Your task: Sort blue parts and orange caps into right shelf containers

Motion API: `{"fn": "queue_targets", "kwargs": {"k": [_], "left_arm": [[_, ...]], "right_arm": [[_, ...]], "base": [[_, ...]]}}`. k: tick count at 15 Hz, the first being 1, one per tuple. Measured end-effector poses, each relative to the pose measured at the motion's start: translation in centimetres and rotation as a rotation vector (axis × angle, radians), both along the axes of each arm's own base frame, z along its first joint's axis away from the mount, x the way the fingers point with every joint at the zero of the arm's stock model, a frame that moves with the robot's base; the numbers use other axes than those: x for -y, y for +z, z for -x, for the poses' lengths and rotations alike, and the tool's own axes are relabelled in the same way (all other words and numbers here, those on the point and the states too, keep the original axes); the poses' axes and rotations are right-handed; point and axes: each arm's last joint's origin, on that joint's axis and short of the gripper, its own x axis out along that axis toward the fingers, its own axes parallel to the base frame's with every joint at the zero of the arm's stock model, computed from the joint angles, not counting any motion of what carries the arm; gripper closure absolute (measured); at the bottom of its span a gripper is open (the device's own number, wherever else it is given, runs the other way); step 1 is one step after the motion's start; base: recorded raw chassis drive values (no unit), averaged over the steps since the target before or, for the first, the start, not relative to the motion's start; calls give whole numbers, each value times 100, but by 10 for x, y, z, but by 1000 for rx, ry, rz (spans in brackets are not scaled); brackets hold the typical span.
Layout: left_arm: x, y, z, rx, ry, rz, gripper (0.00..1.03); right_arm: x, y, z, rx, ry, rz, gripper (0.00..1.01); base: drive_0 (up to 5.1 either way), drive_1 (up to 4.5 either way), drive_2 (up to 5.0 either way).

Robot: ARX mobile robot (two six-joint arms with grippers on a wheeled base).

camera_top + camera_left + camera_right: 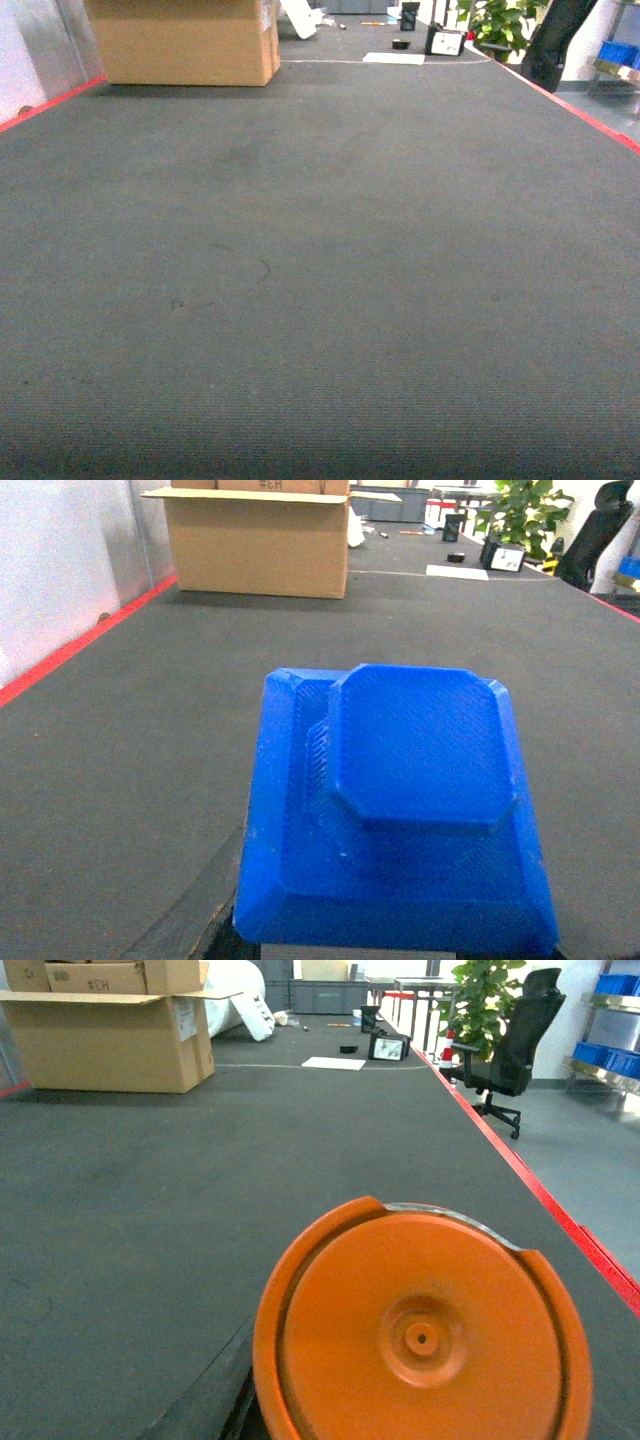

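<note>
Dark grey carpet [320,280] fills the head view, red tape edging [580,105] either side, a cardboard box [185,40] at the far left. Left wrist camera: a blue part [400,810] looms right under the lens. Right wrist camera: an orange cap [420,1335] sits just as close. Neither claw is in sight, so I cannot tell their grip. Blue crates [610,1055] sit on the far right shelf.

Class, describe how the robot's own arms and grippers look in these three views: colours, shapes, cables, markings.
Almost nothing shows. The head view holds no arm. In each wrist view the chunky blue plastic part or round orange plastic cap hides the gripper; only a dark sliver peeks beneath. No cables or markings are visible.
</note>
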Motion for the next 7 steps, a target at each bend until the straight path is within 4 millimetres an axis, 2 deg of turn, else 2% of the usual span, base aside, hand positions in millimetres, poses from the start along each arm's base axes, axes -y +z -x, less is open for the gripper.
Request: {"fn": "queue_targets", "kwargs": {"k": [7], "left_arm": [[-18, -18, 22, 0, -8, 1, 59]], "right_arm": [[17, -24, 21, -6, 2, 7, 56]], "base": [[0, 0, 0]]}}
